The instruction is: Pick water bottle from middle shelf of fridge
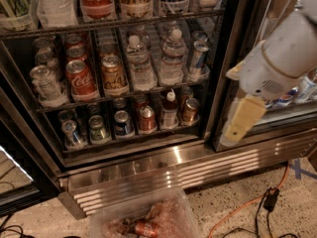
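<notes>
The fridge (148,175) is filled with drinks. On its middle shelf (124,94), right of centre, the water bottle (140,66) is stood upright. The gripper (241,123) is held outside, beyond the shelf's right edge; it is open.

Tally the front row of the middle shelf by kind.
Water bottles: 2
Cans: 4
Total: 6
The gripper hangs right of the middle shelf, in front of the fridge's other door.
</notes>
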`<state>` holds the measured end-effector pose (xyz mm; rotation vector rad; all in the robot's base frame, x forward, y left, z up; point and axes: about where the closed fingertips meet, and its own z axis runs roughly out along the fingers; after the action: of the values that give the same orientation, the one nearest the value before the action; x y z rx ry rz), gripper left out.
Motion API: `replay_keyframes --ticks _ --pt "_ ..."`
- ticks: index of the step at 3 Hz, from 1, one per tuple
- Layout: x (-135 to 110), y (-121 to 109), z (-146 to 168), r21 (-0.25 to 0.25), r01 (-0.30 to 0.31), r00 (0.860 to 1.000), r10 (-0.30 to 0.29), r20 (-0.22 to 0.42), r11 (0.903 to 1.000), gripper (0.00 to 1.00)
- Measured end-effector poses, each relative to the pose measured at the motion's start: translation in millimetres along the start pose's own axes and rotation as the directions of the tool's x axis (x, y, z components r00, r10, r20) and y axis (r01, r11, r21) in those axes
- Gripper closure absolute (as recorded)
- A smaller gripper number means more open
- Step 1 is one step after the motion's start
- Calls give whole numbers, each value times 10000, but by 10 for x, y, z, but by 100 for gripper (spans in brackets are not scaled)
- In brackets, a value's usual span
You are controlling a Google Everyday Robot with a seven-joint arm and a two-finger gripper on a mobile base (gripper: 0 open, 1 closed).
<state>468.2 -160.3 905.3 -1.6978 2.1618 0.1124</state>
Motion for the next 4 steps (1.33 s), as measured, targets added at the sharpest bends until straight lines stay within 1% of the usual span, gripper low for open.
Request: replay_keyframes --ticks 1,2,3,4 --pt "-297 6 389 -393 435 9982 -418 434 9983 0" --pt "-337 -2 422 -349 396 9979 -378 522 9986 0" --pt "-556 -84 609 -136 -68 9918 85 1272 9999 0" --pt "-930 -173 910 93 -691 9665 646 2483 9976 0"
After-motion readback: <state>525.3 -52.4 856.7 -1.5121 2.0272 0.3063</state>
